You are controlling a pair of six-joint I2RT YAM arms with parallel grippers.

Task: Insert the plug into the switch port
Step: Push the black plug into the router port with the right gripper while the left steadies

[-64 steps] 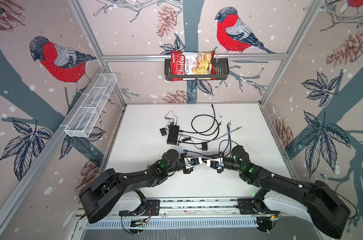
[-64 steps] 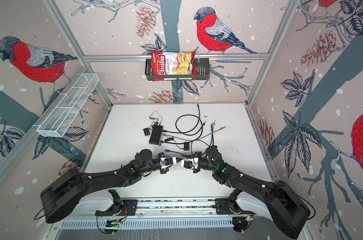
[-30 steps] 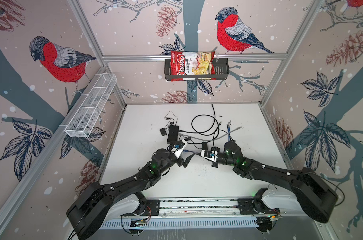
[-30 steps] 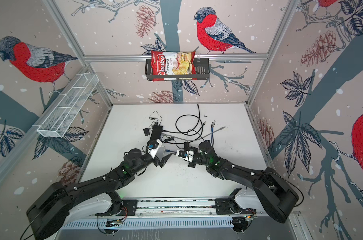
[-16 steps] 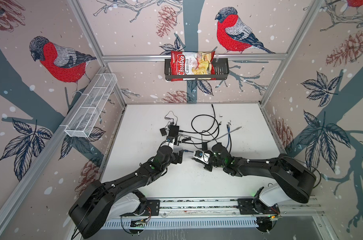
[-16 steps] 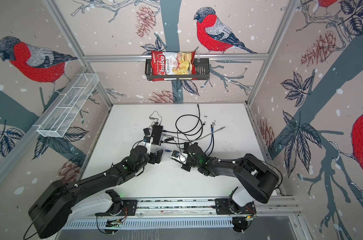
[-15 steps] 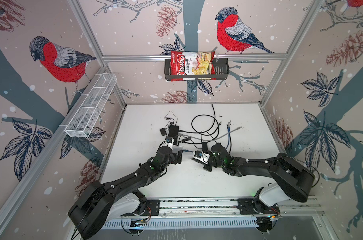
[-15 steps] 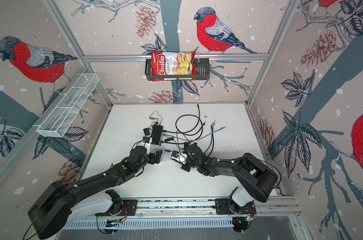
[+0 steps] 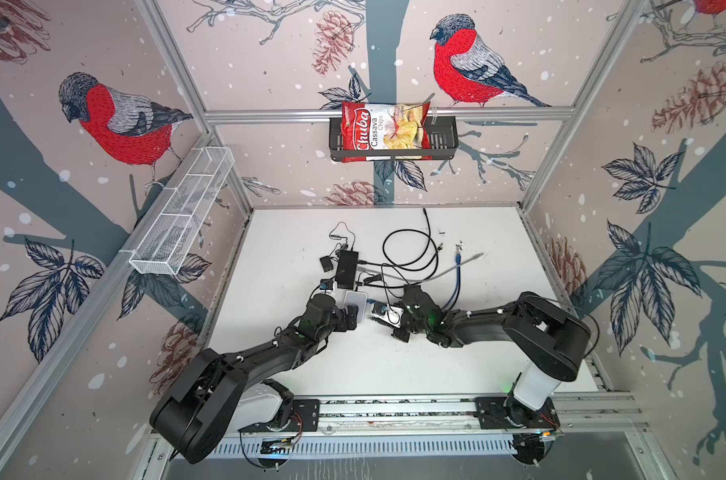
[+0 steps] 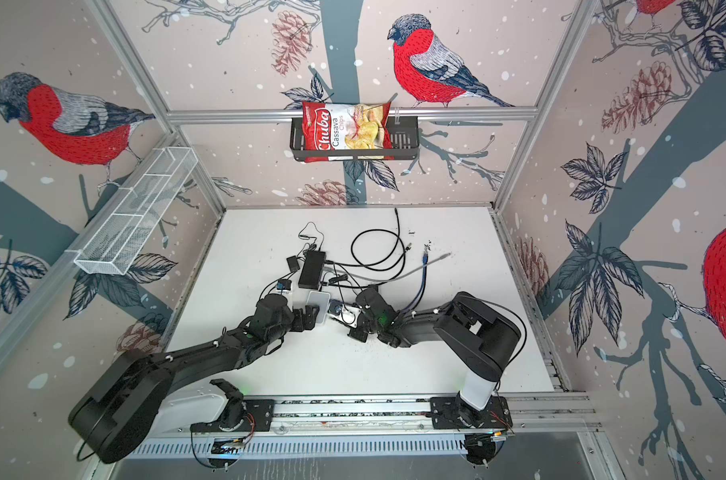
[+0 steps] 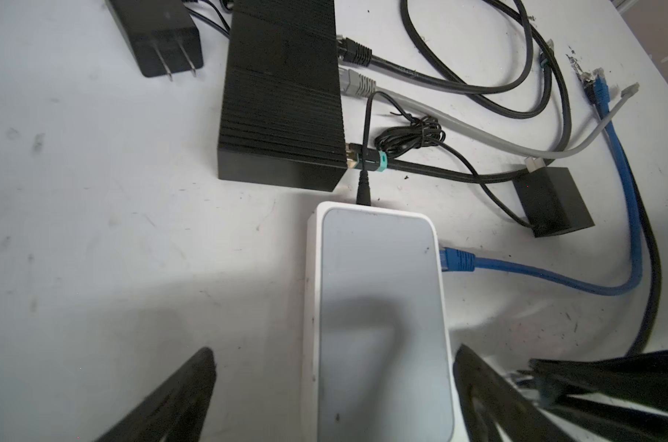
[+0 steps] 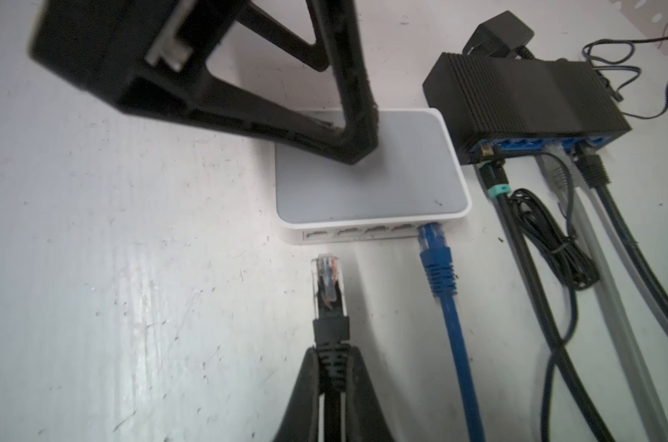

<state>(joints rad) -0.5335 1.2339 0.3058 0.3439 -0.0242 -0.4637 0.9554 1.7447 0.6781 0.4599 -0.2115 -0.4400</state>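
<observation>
I'm seeing glossy plastic on the white switch (image 12: 363, 183) — beside it the black box (image 12: 516, 95) is looking matt, ribbed, the plug (image 12: 326, 275) clear, the table (image 12: 133, 268) scuffed.

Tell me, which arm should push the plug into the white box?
Right. The right gripper is shut on the plug, which points at the white box's free ports. The left gripper is open, straddling the box.
</observation>
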